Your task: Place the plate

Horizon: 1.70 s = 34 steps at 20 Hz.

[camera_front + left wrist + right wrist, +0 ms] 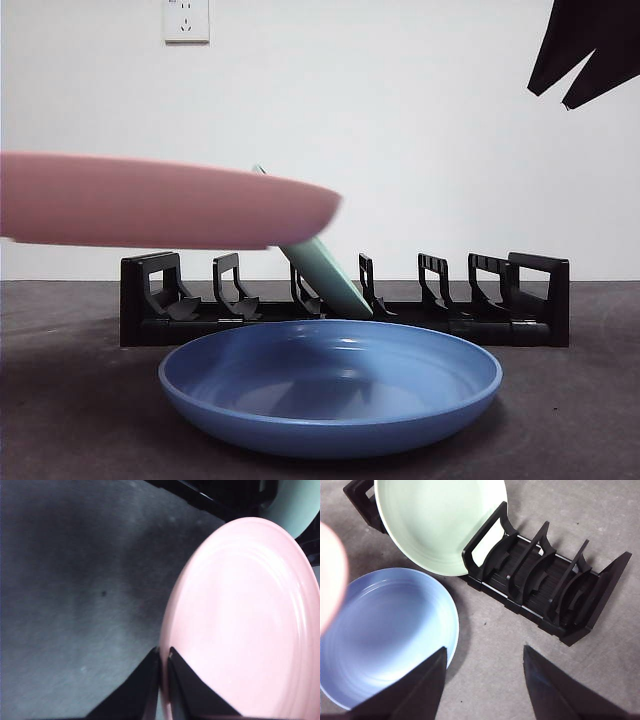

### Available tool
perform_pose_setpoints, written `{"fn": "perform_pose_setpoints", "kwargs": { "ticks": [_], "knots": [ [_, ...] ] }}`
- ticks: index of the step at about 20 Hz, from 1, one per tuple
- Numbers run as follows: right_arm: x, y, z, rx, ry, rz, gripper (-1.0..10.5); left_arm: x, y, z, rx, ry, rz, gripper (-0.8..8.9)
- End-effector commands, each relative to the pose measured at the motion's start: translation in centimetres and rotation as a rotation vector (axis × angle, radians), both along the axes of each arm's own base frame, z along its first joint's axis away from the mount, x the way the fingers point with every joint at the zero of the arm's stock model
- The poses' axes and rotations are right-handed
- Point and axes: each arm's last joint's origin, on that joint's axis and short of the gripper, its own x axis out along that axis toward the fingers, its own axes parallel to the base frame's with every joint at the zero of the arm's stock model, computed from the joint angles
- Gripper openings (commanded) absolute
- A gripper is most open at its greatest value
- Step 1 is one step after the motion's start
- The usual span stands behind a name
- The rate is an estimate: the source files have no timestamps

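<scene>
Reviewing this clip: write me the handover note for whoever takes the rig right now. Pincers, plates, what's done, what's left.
Left pincer: shut on the rim of the pink plate, held roughly flat in the air in front of the rack.
Right pincer: open, empty, waiting up high above the rack's free end.
Green plate: already leaning in a rack slot.
Blue plate: flat on the table in front of the rack.
Done: green racked, pink lifted.
Left: set the pink plate down into the blue plate; the blue one is untouched.
</scene>
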Motion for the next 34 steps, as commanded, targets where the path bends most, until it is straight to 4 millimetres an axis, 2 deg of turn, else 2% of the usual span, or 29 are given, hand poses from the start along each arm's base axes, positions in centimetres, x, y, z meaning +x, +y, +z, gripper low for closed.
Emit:
{"fn": "perform_pose_setpoints", "kwargs": {
  "ticks": [1,6,12,18,22,25,26,29,34],
  "knots": [
    [0.1,0.1,0.3,0.011,-0.008,-0.002,2.4,1.3,-1.4,-0.6,-0.01,0.033,-0.017,0.14],
    [0.1,0.1,0.3,0.01,-0.005,-0.002,2.4,3.5,-5.1,-2.4,0.042,0.012,-0.051,0.14],
    [0.0,0.1,0.3,0.009,0.0,-0.002,2.4,4.9,-8.6,-4.9,0.075,0.011,-0.062,0.15],
    [0.0,0.1,0.2,0.006,0.007,-0.003,2.4,5.7,-10.3,-7.0,0.107,0.026,-0.081,0.15],
    [0.0,0.1,0.2,0.006,0.011,-0.004,2.4,6.0,-10.5,-7.8,0.122,0.045,-0.083,0.38],
    [-0.1,0.1,0.2,0.005,0.014,-0.004,2.4,6.0,-10.6,-7.7,0.12,0.044,-0.084,2.0],
    [-0.1,0.1,0.2,0.005,0.015,-0.004,2.4,6.0,-10.6,-7.6,0.115,0.041,-0.086,2.25],
    [-0.1,0.1,0.2,0.005,0.015,-0.004,2.4,5.8,-10.4,-6.0,0.081,-0.002,-0.096,2.25],
    [-0.1,0.1,0.2,0.005,0.015,-0.004,2.4,4.9,-9.5,-1.7,0.03,-0.094,-0.111,2.26]
  ]
}}
